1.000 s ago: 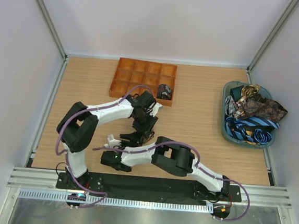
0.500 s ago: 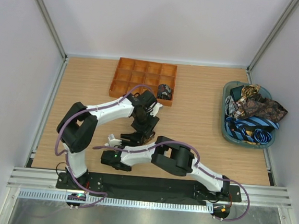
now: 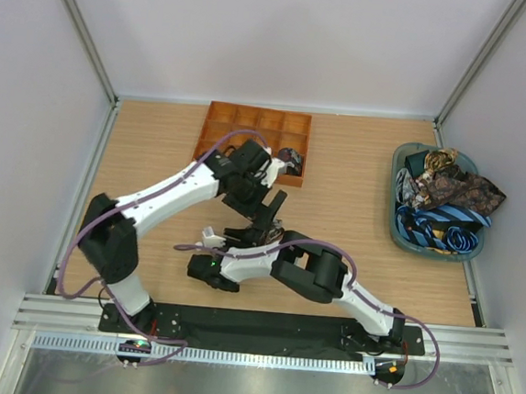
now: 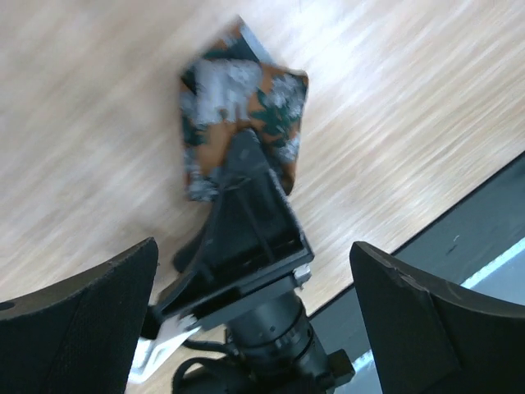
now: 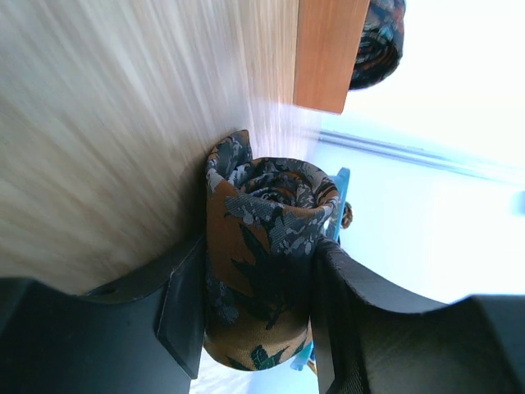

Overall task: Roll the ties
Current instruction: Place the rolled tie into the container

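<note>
One rolled tie [image 5: 267, 222] is clamped in the right hand [image 5: 258, 279]; the left hand [image 4: 254, 287] hangs wide open above. Rolling looks done, so next it probably goes to the tray [image 5: 332, 57] ahead.

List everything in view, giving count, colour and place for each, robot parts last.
table: one, light wood, under everything
tray: one, orange, gridded, far side of table
rolled tie in tray: one, dark paisley, near-right corner compartment
basket: one, teal, right edge of table
loose ties: several, brown paisley and blue striped, heaped in basket
rolled paisley tie: one, brown-gold and dark, mid-table, clamped between right fingers
arms: two, white and black, bases at near edge
left fingers: two, black, wide apart above the roll, holding nothing
right fingers: two, black, closed on the roll
</note>
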